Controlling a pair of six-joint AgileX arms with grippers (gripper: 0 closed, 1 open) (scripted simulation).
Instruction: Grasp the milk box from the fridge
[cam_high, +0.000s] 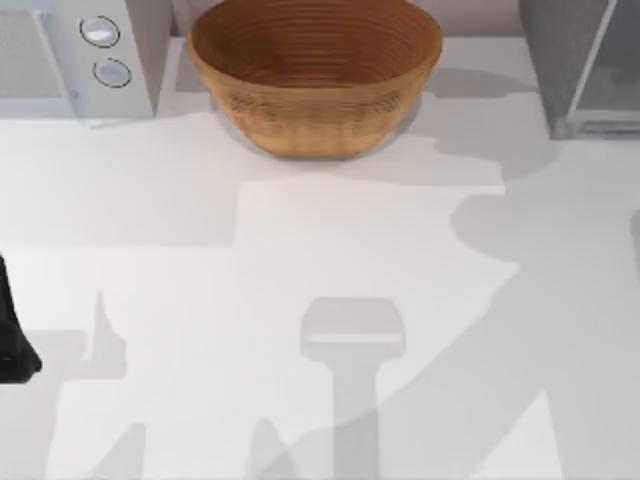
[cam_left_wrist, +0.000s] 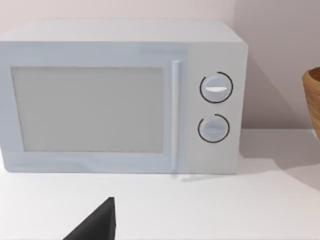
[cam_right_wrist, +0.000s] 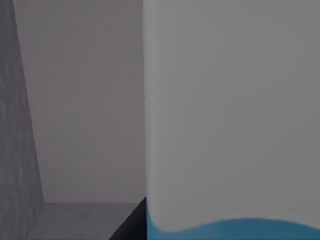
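Table (cam_high: 180, 200): white, crossed by soft grey shadows.

Far left: white microwave (cam_high: 60, 50), two round dials (cam_high: 104, 52) on its front, one above the other. The left wrist view looks straight at its closed door and upright handle.

Far centre: brown ribbed bowl (cam_high: 313, 75), upright, apart from the microwave and the fridge.

Far right: fridge (cam_high: 565, 60), a grey speckled box. Its pale glassy panel in a metal frame sits at the top view's right edge.

Left arm (cam_high: 10, 335): a dark shape low at the left edge of the table, near side, well apart from bowl and fridge. A dark wedge of the left gripper (cam_left_wrist: 95, 226) pokes into the left wrist view above bare table, short of the microwave. Cannot tell whether it is released or clenched.

Right wrist view looks into the fridge. The speckled grey side wall and plain grey back wall are in view, with a grey floor below.

Milk box (cam_right_wrist: 230, 115): inside the fridge, very close to the right wrist camera. It has a pale upright face with a light-blue band along its lower part.

Right gripper (cam_right_wrist: 133, 222): a dark sliver just beside the milk box's near edge, low down. Cannot tell whether it touches the box, nor whether it is released or clenched on it.
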